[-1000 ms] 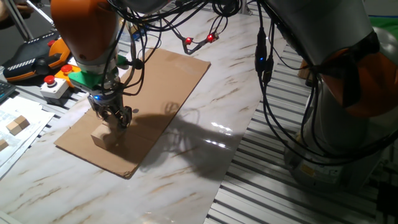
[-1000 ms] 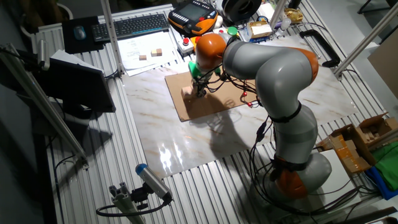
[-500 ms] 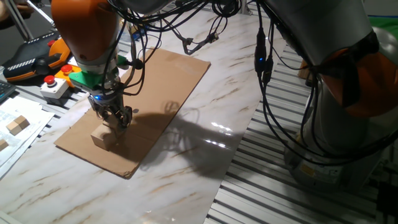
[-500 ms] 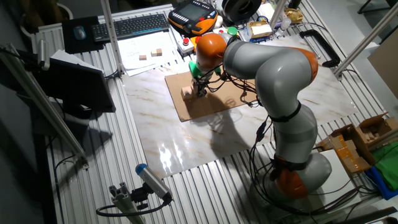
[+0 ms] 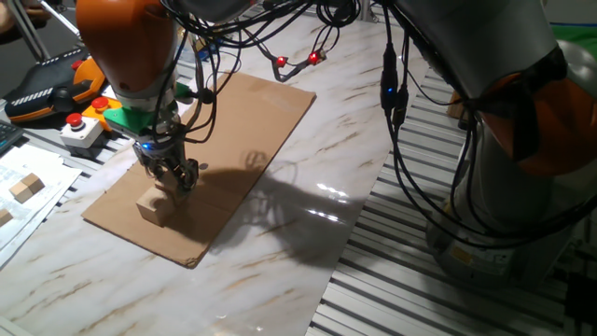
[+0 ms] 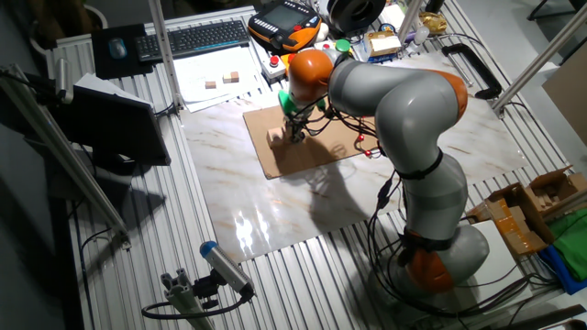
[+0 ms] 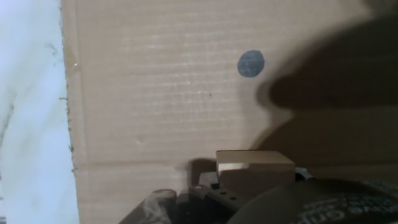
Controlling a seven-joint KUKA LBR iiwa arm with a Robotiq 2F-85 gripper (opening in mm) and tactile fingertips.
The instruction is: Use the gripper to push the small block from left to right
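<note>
Nothing shifted — hand [image 5: 175,180] beside small block [image 5: 156,205] on cardboard [image 5: 244,131], grip unclear, dark dot [image 7: 251,63] nearby.

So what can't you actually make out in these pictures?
- Whether the gripper touches the small block: its dark jaws overlap the block in one fixed view.
- How far the jaws are open: tangled and dark there, tiny in the other fixed view, blurred at the bottom edge of the hand view.
- The block's lower part in the hand view: cut off by the gripper body.
- The dark dot on the cardboard: unclear what it is.
</note>
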